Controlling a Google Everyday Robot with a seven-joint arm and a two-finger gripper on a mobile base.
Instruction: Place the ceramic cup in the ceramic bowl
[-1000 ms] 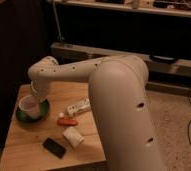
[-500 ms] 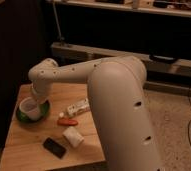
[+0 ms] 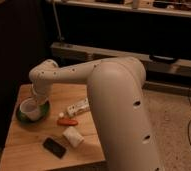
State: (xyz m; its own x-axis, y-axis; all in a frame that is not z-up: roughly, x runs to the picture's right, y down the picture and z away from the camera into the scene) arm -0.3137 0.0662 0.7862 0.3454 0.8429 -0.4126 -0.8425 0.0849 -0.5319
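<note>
The ceramic cup (image 3: 28, 107), white with a darker inside, sits upright within the rim of the green ceramic bowl (image 3: 23, 118) at the table's left side. I cannot tell whether the cup rests on the bowl or hangs just above it. My gripper (image 3: 38, 103) is at the cup's right edge, right above the bowl, mostly hidden by my wrist. My big white arm (image 3: 114, 95) reaches in from the right.
On the wooden table (image 3: 24, 150) lie a white rectangular block (image 3: 79, 106), a small orange-red item (image 3: 67, 121), a white cylinder (image 3: 73, 136) and a flat black object (image 3: 54, 147). A dark shelf unit stands behind; cables lie on the floor at right.
The cup and my wrist have sunk slightly lower toward the bowl. Nothing else on the table has moved.
</note>
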